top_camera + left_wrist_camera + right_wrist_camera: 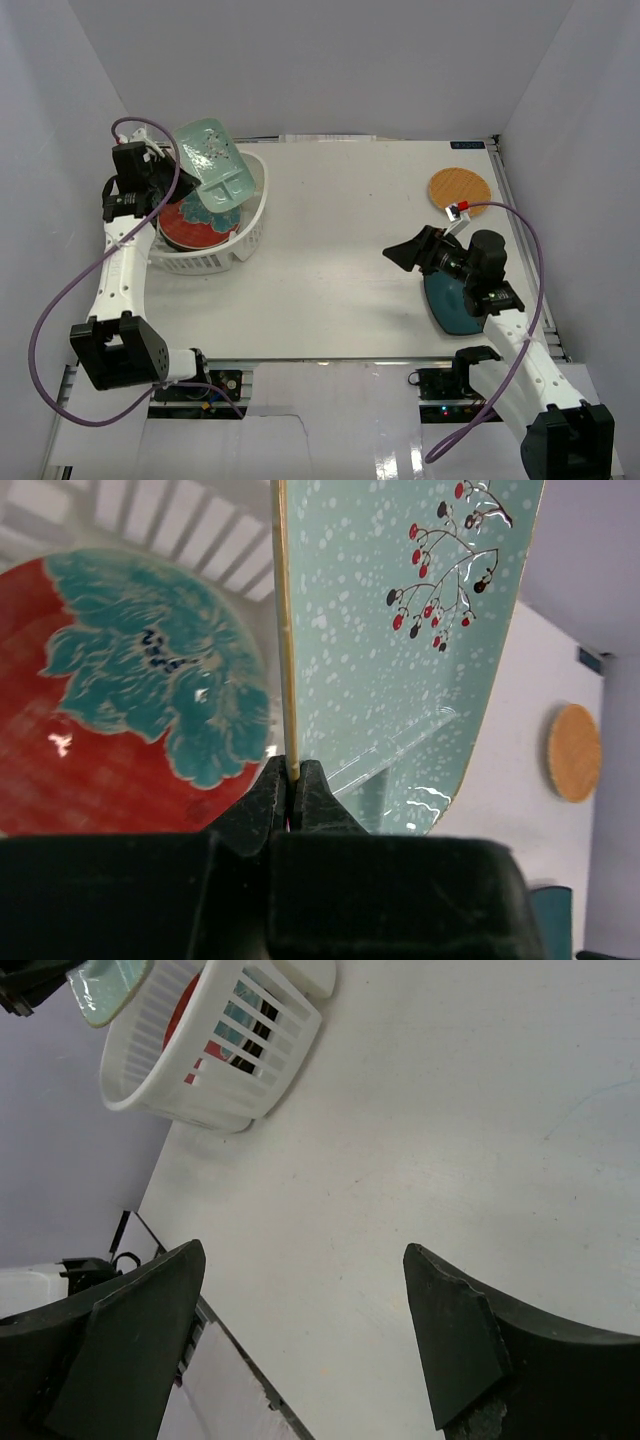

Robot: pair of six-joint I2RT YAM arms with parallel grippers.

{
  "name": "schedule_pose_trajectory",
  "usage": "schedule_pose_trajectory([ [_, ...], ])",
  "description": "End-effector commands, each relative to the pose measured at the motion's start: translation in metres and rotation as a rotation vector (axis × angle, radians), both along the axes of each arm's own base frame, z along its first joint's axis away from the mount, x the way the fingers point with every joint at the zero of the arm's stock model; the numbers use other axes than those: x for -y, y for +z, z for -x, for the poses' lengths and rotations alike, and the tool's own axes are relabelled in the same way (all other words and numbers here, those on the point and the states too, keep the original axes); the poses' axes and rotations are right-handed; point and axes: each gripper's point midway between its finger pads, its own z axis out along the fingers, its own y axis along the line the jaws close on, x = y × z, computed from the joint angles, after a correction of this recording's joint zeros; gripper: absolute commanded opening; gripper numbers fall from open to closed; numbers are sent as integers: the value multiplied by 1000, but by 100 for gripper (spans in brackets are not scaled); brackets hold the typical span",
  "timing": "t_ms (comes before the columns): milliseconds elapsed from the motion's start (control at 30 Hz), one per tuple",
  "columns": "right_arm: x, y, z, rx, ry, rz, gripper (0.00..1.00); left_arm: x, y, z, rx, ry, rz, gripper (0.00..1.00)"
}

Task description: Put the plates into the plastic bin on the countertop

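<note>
- Top external: the left gripper (172, 183) was clamped on one edge of the pale-green rectangular ceramic plate (212, 165). It held the plate tilted above the white slotted plastic bin (255, 215). The red-and-teal floral round plate (188, 228) lay in the bin beneath the gripper. The right gripper (404, 256) hung with its jaws apart and empty, and the dark-teal square plate (450, 305) lay just behind it.
- Left wrist: the fingertips (275, 785) pinched only the thin rim, with the pale-green plate standing on edge ahead of them. The step probably called for lowering the plate's far edge onto the floral plate before letting go, so it would not drop or chip.
- Right wrist: the fingers (455, 1345) were wide apart with only the white countertop (450, 1110) between them, and the bin was well ahead.
</note>
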Motion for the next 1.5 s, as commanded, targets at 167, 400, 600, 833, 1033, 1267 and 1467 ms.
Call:
schedule_pose_trajectory([
  [167, 2, -14, 20, 41, 42, 27, 86, -37, -42, 4, -114, 116, -126, 0],
  [400, 5, -18, 25, 50, 36, 54, 86, -51, -73, -1, -175, 153, -179, 0],
  [600, 6, -19, 26, 49, 36, 59, 86, -71, -95, -1, -217, 240, -249, 0],
  [833, 6, -14, 26, 56, 31, 60, 86, -77, -108, -5, -233, 261, -257, 0],
  [1033, 7, -4, 25, 67, 19, 56, 86, -76, -98, -4, -204, 265, -258, 51],
  [1267, 10, 17, 17, 102, -14, 55, 86, -76, -59, 2, -98, 289, -250, 91],
  [1467, 13, 44, 7, 142, -57, 51, 66, -14, 15, 19, 123, 128, -167, 88],
])
